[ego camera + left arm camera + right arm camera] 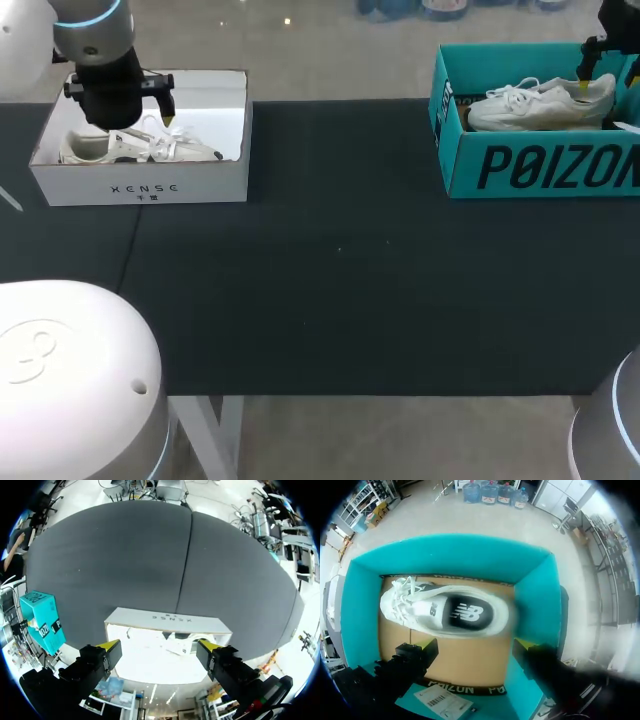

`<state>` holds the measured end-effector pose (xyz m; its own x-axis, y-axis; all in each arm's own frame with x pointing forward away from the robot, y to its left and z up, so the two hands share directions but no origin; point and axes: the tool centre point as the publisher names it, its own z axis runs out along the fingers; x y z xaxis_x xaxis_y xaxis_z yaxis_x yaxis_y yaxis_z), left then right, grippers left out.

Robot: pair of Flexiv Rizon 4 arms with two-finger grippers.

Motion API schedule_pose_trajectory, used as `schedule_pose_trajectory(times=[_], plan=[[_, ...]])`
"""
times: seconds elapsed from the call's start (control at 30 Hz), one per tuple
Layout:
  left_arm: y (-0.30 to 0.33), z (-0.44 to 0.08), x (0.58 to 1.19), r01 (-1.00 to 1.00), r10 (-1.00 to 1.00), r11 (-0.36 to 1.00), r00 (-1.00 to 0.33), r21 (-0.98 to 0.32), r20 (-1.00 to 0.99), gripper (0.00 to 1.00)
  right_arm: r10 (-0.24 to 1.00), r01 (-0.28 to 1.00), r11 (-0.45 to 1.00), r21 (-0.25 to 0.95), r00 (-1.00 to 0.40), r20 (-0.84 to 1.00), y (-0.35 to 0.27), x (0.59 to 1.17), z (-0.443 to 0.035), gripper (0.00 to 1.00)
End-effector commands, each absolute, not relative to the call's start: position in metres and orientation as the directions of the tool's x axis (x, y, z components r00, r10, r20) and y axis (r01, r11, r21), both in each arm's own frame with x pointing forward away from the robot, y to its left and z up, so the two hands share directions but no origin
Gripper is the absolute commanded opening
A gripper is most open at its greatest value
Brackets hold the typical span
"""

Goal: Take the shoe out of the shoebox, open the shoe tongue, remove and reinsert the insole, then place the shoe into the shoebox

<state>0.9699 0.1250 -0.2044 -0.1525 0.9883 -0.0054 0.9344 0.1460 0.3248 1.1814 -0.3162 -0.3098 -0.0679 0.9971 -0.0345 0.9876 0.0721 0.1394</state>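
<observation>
White laced shoe [427, 611], insole [470, 614] apparently dark, lying inside teal shoebox [450, 555]

The table [340, 260] has a broad stretch of open dark surface between the two boxes and along its whole near edge, where a gripper could pass freely. At the far left corner stands the white shoebox [140, 188], open on top. Its walls fence in a white shoe [150, 150], so the only way in is from above, where the left gripper [159, 647] hangs with fingers spread wide. At the far right corner the teal shoebox [540, 165] is likewise open on top. The second shoe [445, 612] lies along its floor, with bare cardboard beside it, below the right gripper [474, 645], whose fingers stand apart.
</observation>
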Motion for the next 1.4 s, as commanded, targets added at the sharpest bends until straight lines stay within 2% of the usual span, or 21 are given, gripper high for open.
schedule_pose_trajectory(times=[0.03,0.3,0.87,0.9,0.97,1.03,1.13,1.3,1.4], plan=[[0.125,-0.204,0.97,0.934,0.988,0.145,-0.152,0.325,-0.003,1.0,0.997,0.99,0.072,0.123,-0.068,-0.033,-0.322,1.205,-0.32,1.0],[0.125,-0.204,0.97,0.934,0.988,0.145,-0.152,0.325,-0.003,1.0,0.997,0.99,0.068,0.124,-0.062,-0.046,-0.331,1.224,-0.329,1.0],[0.125,-0.204,0.97,0.934,0.988,0.145,-0.152,0.325,-0.003,1.0,0.996,0.992,0.07,0.105,-0.064,-0.054,-0.342,1.225,-0.342,1.0],[0.125,-0.204,0.97,0.934,0.988,0.145,-0.152,0.325,-0.003,1.0,0.996,0.992,0.07,0.104,-0.065,-0.054,-0.342,1.224,-0.342,0.86],[0.125,-0.204,0.97,0.934,0.988,0.145,-0.152,0.325,-0.003,1.0,0.996,0.992,0.07,0.104,-0.065,-0.054,-0.342,1.224,-0.343,0.5],[0.125,-0.204,0.97,0.934,0.988,0.145,-0.152,0.325,-0.003,1.0,0.996,0.992,0.069,0.103,-0.063,-0.058,-0.343,1.224,-0.344,0.4],[0.125,-0.204,0.97,0.934,0.988,0.145,-0.152,0.325,-0.003,1.0,0.996,0.993,0.065,0.102,-0.058,-0.067,-0.344,1.224,-0.345,0.18],[0.125,-0.204,0.97,0.934,0.988,0.145,-0.152,0.325,-0.003,1.0,0.995,0.993,0.064,0.099,-0.056,-0.089,-0.345,1.224,-0.346,0.18],[0.125,-0.204,0.97,0.934,0.988,0.145,-0.152,0.325,-0.003,1.0,0.993,0.993,0.066,0.099,-0.056,-0.104,-0.345,1.224,-0.346,0.3]])
